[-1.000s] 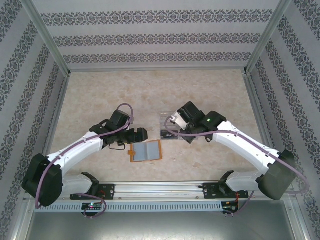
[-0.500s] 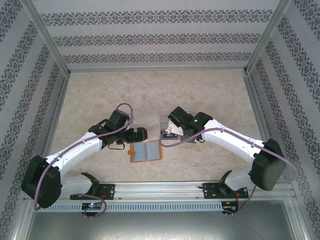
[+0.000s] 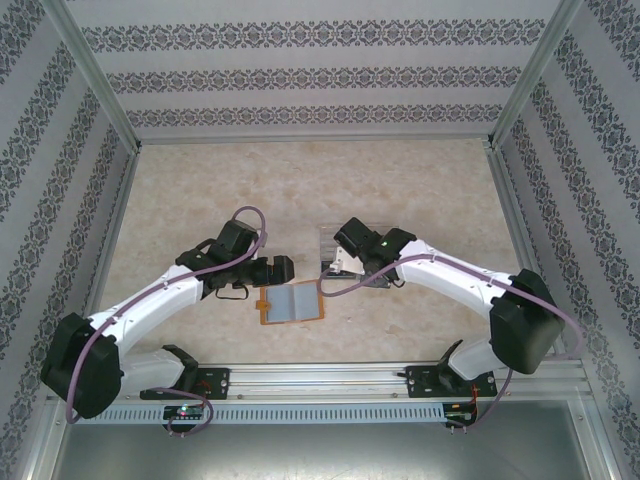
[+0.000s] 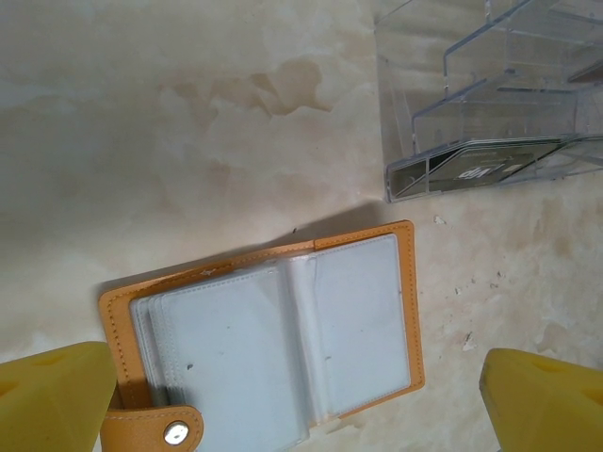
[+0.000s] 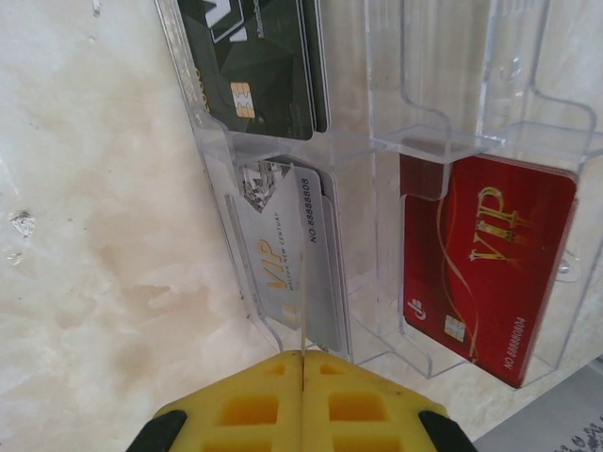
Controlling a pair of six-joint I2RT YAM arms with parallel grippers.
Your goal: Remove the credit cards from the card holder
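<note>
The table (image 4: 188,113) is smooth and marble-patterned, so light things will probably slide on it.

Just ahead of your right gripper (image 5: 301,410) stands the clear tray (image 5: 415,141), hard moulded plastic with stepped compartments. A black card (image 5: 259,66) sits in the farthest one. A red card (image 5: 485,264) sits to the right of your fingertips.

Under your left gripper (image 3: 282,272) the card holder (image 4: 273,339) lies open and flat. Its yellow fingers (image 4: 542,400) are spread wide, one past each side of it, holding nothing. It has a soft orange leather-like border, limp grey film pockets and a snap tab (image 4: 155,431) beside the left finger. It will likely skate or flop, so pin the border. I cannot tell whether the pockets hold more cards.

Your right jaws are pressed together on a pale credit card (image 5: 311,245), held edge-on by its near end, with its far end in the compartment straight ahead. It looks thin, stiff, light and slick, so it may pivot in your grip.
</note>
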